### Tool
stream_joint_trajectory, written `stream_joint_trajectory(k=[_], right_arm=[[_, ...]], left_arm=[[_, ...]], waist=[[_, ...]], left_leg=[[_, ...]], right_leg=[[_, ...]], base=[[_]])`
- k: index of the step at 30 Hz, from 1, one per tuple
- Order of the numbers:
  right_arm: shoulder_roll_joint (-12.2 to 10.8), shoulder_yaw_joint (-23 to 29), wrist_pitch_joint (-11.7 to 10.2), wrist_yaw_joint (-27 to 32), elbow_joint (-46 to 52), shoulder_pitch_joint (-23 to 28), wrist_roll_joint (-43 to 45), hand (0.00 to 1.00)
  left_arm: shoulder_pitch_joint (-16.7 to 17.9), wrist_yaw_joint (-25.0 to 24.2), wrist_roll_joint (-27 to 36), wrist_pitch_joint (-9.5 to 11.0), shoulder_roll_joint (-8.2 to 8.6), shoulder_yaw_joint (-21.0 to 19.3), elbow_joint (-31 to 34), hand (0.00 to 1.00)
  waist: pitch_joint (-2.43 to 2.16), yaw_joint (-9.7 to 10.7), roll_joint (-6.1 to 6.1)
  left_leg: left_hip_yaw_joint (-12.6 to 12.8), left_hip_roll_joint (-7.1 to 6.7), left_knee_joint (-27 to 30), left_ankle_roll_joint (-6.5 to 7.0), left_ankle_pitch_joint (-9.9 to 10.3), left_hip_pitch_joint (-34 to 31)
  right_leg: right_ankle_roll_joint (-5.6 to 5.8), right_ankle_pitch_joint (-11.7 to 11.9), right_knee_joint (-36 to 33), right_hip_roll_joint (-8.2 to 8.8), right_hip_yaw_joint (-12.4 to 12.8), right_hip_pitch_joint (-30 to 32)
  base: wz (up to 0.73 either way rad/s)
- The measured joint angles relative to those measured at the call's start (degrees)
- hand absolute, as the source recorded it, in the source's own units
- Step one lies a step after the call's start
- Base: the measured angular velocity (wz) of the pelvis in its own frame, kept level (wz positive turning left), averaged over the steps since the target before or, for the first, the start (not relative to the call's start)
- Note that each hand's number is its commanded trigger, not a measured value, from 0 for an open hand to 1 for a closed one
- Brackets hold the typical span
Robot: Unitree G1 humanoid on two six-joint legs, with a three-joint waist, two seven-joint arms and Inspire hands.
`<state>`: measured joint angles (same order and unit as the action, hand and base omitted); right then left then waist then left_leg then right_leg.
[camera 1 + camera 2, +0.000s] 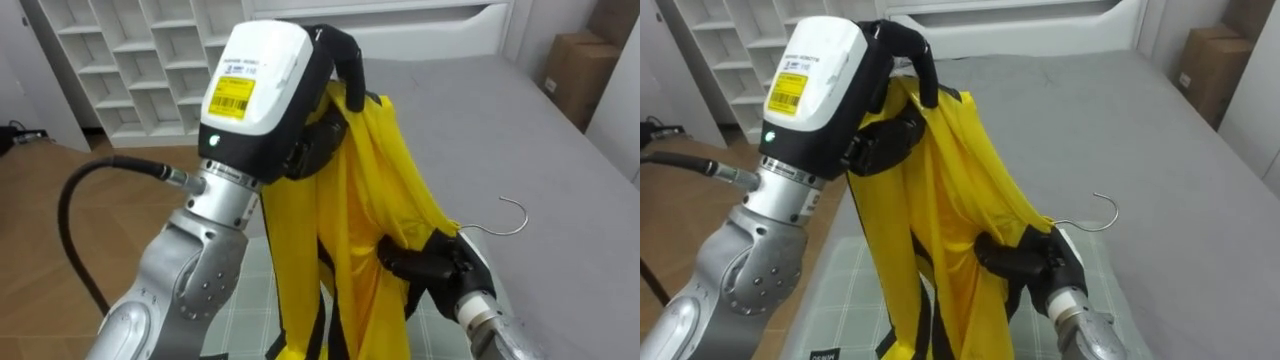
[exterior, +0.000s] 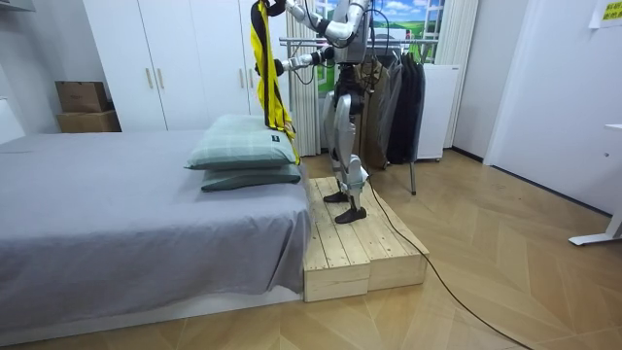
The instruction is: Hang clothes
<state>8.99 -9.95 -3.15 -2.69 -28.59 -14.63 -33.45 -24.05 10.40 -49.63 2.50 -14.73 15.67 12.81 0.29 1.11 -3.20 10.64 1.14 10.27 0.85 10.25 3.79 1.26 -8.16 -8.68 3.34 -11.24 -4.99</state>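
Note:
A yellow garment with black trim hangs in front of me over the bed. My left hand is raised high, its dark fingers curled over the garment's top edge. Lower down to the right, my right hand is shut on a hanger wrapped in the yellow cloth; only its metal hook pokes out to the right. In the room view I stand on a wooden platform facing the bed, with the garment held up above the pillows.
The grey bed stretches ahead, with green checked pillows right under the garment. A white shelf unit stands far left and a cardboard box far right. A rack of dark clothes is behind me.

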Motion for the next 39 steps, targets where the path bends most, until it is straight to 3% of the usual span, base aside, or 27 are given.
stream_joint_trajectory(k=[9, 16, 18, 23, 30, 34, 36, 39], right_arm=[[-0.1, 0.0, 0.0, -0.8, 0.0, 0.0, -1.5, 1.0], [-0.2, 0.0, 0.0, 0.3, 0.0, 1.4, -0.6, 1.0], [-0.2, 0.0, -0.9, 0.8, 0.0, 2.4, 1.6, 1.0], [0.1, 0.7, -2.9, 2.9, 0.0, 4.9, 9.8, 1.0], [0.6, 0.9, -2.7, 4.5, 0.1, 6.1, 22.3, 1.0], [1.2, 2.7, -0.5, 4.4, 3.6, 6.6, 34.5, 1.0], [1.4, 2.8, -0.5, 4.4, 5.7, 7.1, 40.5, 1.0], [2.1, 3.0, -0.5, 3.9, 6.9, 7.0, 50.7, 1.0]], left_arm=[[0.0, 0.0, 0.2, 0.1, 0.0, -0.9, 0.0, 1.0], [2.0, 0.3, 0.5, 1.8, 0.02, -1.9, 0.1, 1.0], [2.7, 0.3, 0.5, 2.7, -0.14, -2.3, -0.1, 1.0], [7.0, 0.7, 0.6, 4.9, -0.95, -2.8, -0.1, 1.0], [14.2, 1.7, 0.6, 5.0, -1.67, -2.8, -0.7, 1.0], [16.0, 1.7, 0.6, 3.7, -1.25, -2.9, -2.9, 1.0], [17.3, 1.6, 0.7, 3.2, -1.15, -3.1, -3.1, 1.0], [17.6, 1.4, 0.7, 2.9, 0.11, -3.3, -6.8, 1.0]], waist=[[0.04, 0.1, 0.06], [0.33, 0.3, 0.54], [0.44, 0.3, 0.71], [0.62, 0.6, 1.28], [0.41, 2.1, 1.8], [-0.04, 2.3, 2.6], [-0.44, 2.4, 3.22], [-0.61, 2.6, 4.22]], left_leg=[[0.1, 0.02, 0.0, 0.0, 0.0, 0.0], [0.3, 0.0, -0.5, 0.0, 0.0, 0.4], [0.4, -0.01, -0.5, 0.0, 0.0, 0.7], [0.8, 0.01, -0.6, 0.0, 0.0, 0.9], [1.1, 0.06, -0.7, 0.0, 0.0, 0.8], [1.7, 0.09, -0.7, 0.0, 0.0, 0.8], [1.8, 0.15, -0.7, 0.0, 0.0, 1.0], [1.5, 0.12, -0.8, 0.0, 0.0, 2.1]], right_leg=[[0.0, 0.0, 0.0, 0.0, -0.1, 0.0], [0.0, 0.0, 0.0, -0.03, 0.0, 0.0], [0.0, 0.0, 0.0, -0.04, 0.1, -0.3], [0.0, 0.0, 0.1, -0.05, 0.8, -0.3], [0.0, 0.0, -0.1, -0.15, 0.9, 0.3], [0.0, 0.0, -0.3, -0.19, 1.3, 0.4], [-0.01, 0.0, -0.2, -0.22, 1.3, 0.3], [0.0, 0.0, -0.2, -0.19, 1.3, -0.8]], base=[[0.0], [0.0], [-0.04], [-0.02], [-0.03], [-0.05], [-0.03], [0.0]])
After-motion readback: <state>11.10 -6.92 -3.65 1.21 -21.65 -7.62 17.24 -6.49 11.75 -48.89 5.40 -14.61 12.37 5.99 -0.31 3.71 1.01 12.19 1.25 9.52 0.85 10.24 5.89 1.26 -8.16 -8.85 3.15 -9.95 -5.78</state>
